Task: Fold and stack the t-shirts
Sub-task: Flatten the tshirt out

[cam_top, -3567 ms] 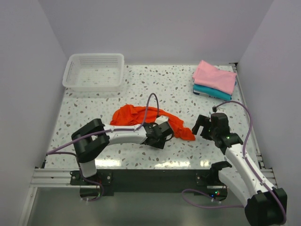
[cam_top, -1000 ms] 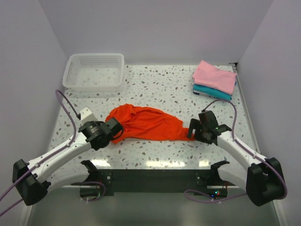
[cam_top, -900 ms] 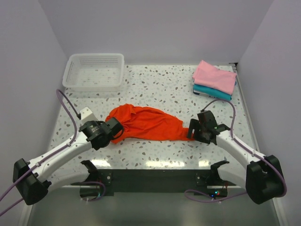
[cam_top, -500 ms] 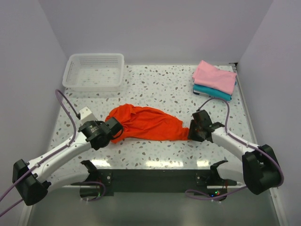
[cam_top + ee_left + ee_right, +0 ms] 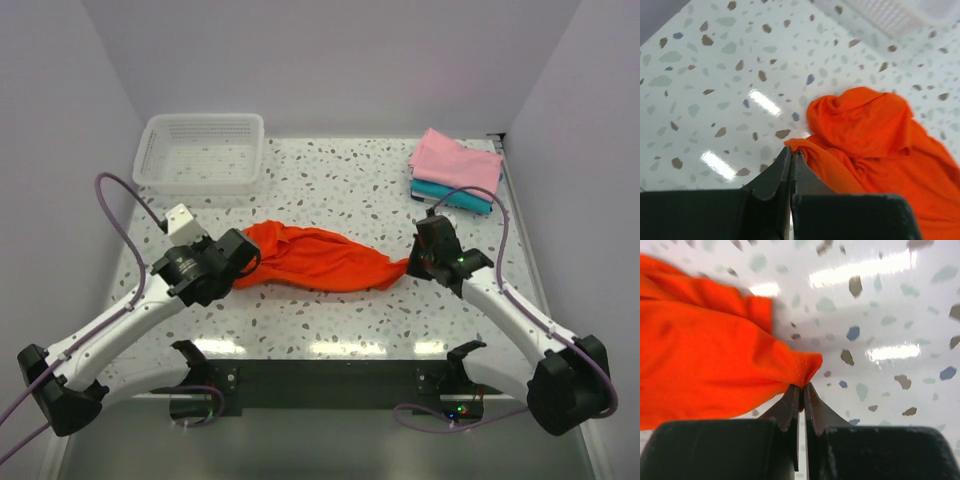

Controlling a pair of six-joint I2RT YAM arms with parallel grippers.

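Observation:
The orange-red t-shirt is stretched in a bunched band across the middle of the table, held at both ends. My left gripper is shut on its left end, where the cloth edge is pinched between the jaws. At the other end my right gripper is shut on a hemmed corner, lifted a little off the table. A pink t-shirt lies folded on top of a teal t-shirt at the back right.
A white mesh basket stands at the back left corner. Purple cables loop off both arms. The speckled table is walled on three sides, with the arm bases on a dark rail at the near edge.
My right gripper closed on the shirt's right corner, then lifted it a little. My left gripper moved far up, back and left, and now holds the left end. The shirt now hangs more taut between them.

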